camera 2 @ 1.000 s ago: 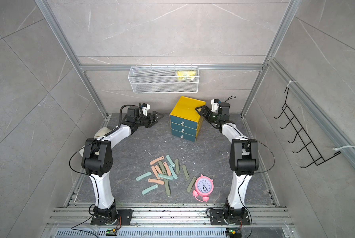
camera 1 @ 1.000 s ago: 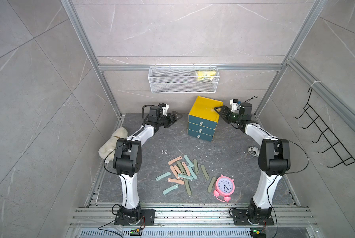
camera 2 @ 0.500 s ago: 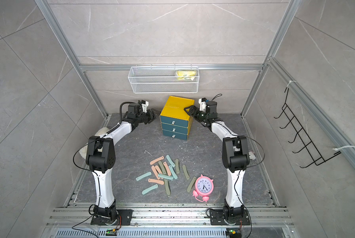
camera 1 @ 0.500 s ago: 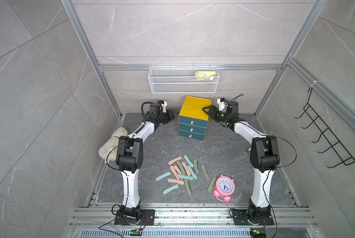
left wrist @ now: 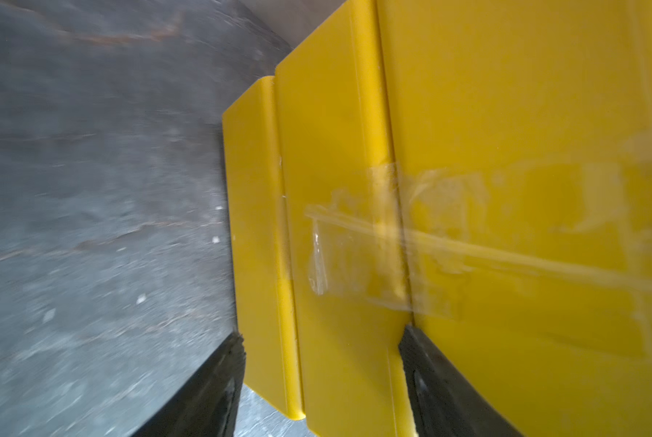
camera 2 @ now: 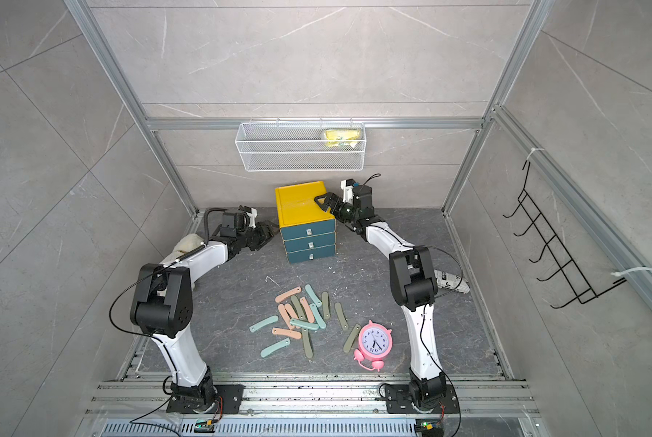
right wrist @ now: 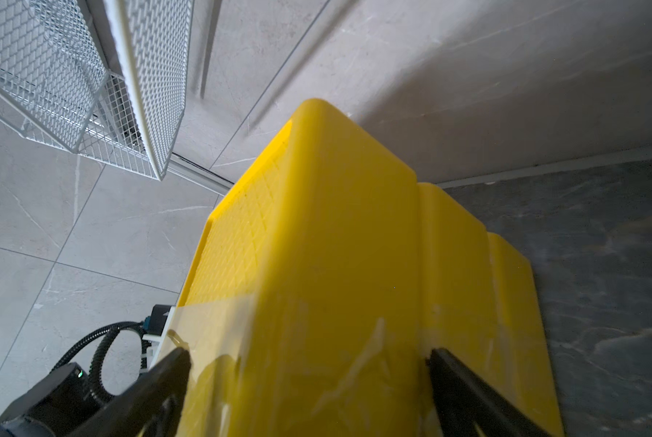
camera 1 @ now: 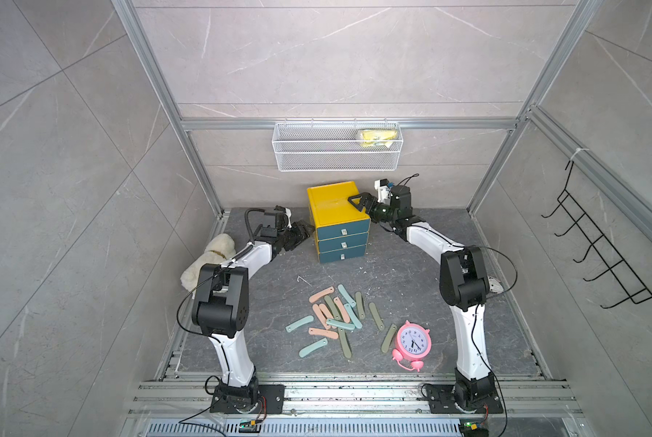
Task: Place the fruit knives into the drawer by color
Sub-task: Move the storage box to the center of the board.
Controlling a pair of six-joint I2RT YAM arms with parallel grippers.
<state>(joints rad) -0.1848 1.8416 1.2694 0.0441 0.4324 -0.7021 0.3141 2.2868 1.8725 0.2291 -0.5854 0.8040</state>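
Note:
The drawer [camera 1: 333,210] [camera 2: 301,204] is a yellow cabinet with three closed teal fronts, standing near the back wall. My left gripper [camera 1: 304,229] [left wrist: 322,336] is open, fingertips against the cabinet's left side. My right gripper [camera 1: 357,202] [right wrist: 307,355] is open at the cabinet's upper right edge, the top tier between its jaws and one finger over the top. The fruit knives [camera 1: 335,318] [camera 2: 301,314] lie in a loose pile on the floor in front: pink [camera 1: 321,294], teal [camera 1: 299,324] and olive [camera 1: 376,316]. Neither gripper holds a knife.
A pink alarm clock [camera 1: 414,339] lies right of the pile. A white wire basket [camera 1: 337,151] hangs on the back wall above the cabinet. A cream fluffy toy [camera 1: 207,261] lies behind the left arm. A black wire rack [camera 1: 600,257] hangs on the right wall.
The cabinet has slid left along the back, with my right gripper moving left beside it. My left gripper's jaws have narrowed and the cabinet's side now meets them.

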